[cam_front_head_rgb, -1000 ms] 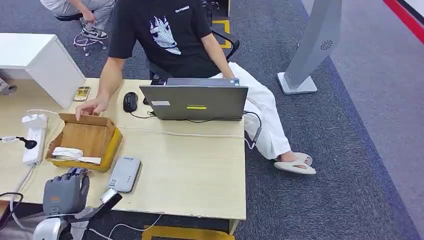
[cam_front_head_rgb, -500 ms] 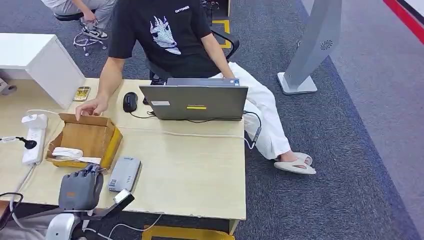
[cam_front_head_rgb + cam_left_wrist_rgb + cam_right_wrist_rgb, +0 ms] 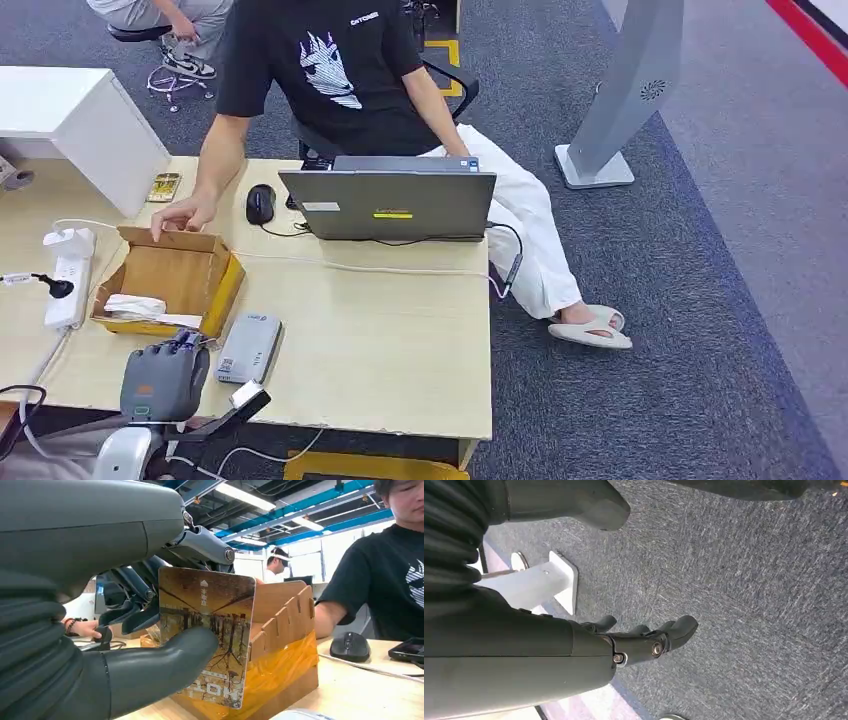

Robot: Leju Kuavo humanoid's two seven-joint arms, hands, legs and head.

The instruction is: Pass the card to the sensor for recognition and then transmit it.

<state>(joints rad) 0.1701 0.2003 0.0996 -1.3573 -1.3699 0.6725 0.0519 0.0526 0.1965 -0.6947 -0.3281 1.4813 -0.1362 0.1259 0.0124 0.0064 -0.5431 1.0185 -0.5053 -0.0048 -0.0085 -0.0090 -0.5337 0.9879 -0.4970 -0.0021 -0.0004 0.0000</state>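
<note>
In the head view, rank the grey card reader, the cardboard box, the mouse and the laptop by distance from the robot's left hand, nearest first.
From the left hand, which holds the card:
1. Grey card reader, just to its right on the table; the cardboard box, directly beyond the fingers, is too close to call against it.
2. Mouse, far side, beside the person's arm.
3. Laptop, far side, further right.

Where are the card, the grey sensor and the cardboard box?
card (image 3: 212, 630): left wrist view, middle of its printed face.
grey sensor (image 3: 249, 347): head view, middle of its top.
cardboard box (image 3: 222, 283): head view, yellow-taped side wall.
</note>
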